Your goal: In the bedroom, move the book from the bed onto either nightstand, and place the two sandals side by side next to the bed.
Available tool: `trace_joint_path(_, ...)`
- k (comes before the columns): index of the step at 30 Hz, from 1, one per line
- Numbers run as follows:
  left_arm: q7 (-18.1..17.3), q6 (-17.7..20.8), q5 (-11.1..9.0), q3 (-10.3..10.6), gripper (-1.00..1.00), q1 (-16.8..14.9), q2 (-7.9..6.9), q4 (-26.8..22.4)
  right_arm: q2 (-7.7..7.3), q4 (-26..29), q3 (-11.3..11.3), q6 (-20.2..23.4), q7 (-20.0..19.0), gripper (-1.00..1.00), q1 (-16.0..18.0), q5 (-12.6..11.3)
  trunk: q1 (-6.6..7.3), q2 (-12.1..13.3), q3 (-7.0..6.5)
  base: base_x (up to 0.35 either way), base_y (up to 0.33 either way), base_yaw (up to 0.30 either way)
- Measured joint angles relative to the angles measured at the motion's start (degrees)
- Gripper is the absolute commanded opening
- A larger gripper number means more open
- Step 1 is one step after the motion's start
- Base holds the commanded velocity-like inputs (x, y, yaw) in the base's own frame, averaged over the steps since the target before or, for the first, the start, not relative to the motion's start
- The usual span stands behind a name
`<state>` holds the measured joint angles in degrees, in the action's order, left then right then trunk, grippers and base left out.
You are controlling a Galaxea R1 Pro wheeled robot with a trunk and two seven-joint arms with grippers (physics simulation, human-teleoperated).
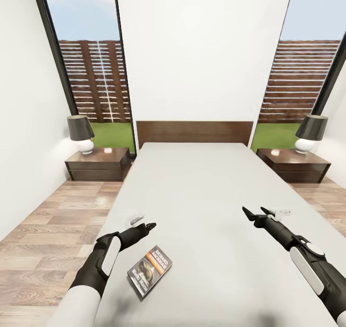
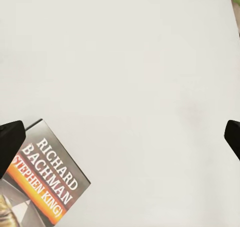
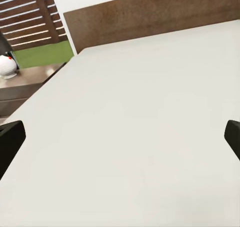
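Counted items: one bed (image 1: pixel 202 192) with one headboard (image 1: pixel 194 132); one book (image 1: pixel 150 271) lay near its foot; two nightstands, left (image 1: pixel 98 163) and right (image 1: pixel 293 164); two lamps, left (image 1: pixel 80 133) and right (image 1: pixel 310 133); two far windows, left (image 1: pixel 89 67) and right (image 1: pixel 305 72); two grippers, left (image 1: pixel 148 228) and right (image 1: pixel 254 213).

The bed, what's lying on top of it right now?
On the pale mattress of the bed lies one small book near the foot, cover up, beside the left gripper. The rest of the mattress looks bare. What is beneath the book is covered.
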<state>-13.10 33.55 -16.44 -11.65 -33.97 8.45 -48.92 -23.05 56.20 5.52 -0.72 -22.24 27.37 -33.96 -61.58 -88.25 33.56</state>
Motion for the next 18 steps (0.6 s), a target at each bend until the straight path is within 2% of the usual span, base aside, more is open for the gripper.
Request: trace_joint_path(18, 0.0, 0.0, 0.0, 0.0, 1.00, 0.0, 0.00, 0.0, 0.00, 0.0, 0.0, 0.0, 0.0, 1.00, 0.0, 0.0, -3.95, -7.2, 3.23, 0.000, 0.000, 0.000)
